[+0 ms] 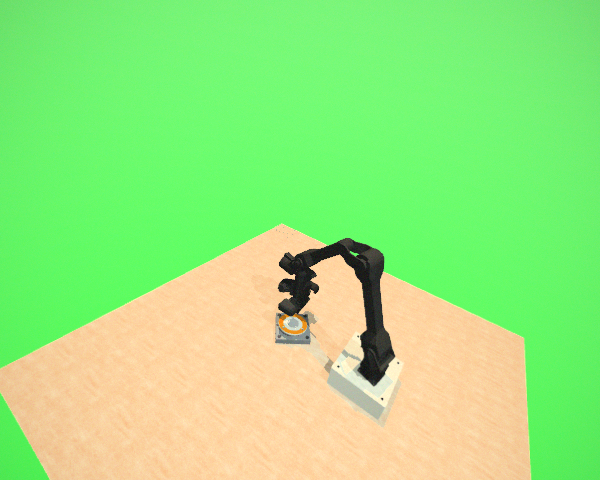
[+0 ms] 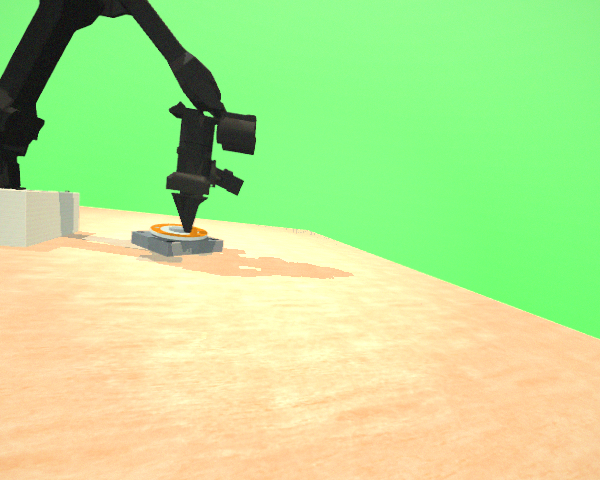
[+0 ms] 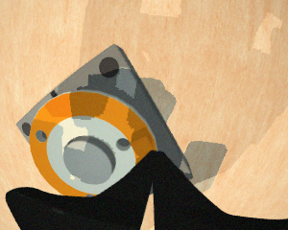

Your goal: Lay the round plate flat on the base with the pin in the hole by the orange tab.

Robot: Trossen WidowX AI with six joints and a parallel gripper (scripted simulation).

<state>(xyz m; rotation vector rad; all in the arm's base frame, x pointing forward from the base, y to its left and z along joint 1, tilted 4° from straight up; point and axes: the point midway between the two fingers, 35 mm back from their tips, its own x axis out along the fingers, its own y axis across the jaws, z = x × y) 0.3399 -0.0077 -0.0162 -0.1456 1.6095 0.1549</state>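
From your wrist view, the gripper (image 3: 152, 160) fills the near edge – its two black fingers pressed together into one point, nothing between them. That point meets the orange band of the round plate (image 3: 86, 144) at its near right rim; you can't tell for sure from this view whether it actually presses on it. In the exterior view the tip comes down at the plate's outer rim, over the orange band.

Past the tip you see the plate's pale inner ring with the grey post (image 3: 88, 160) in its centre and small holes on either side. The plate lies over the grey square base (image 2: 177, 242), looking slightly tilted. The tab and pin can't be made out.

Farther off, the arm arches back to its white pedestal (image 1: 365, 384) on the wooden table (image 1: 186, 403).
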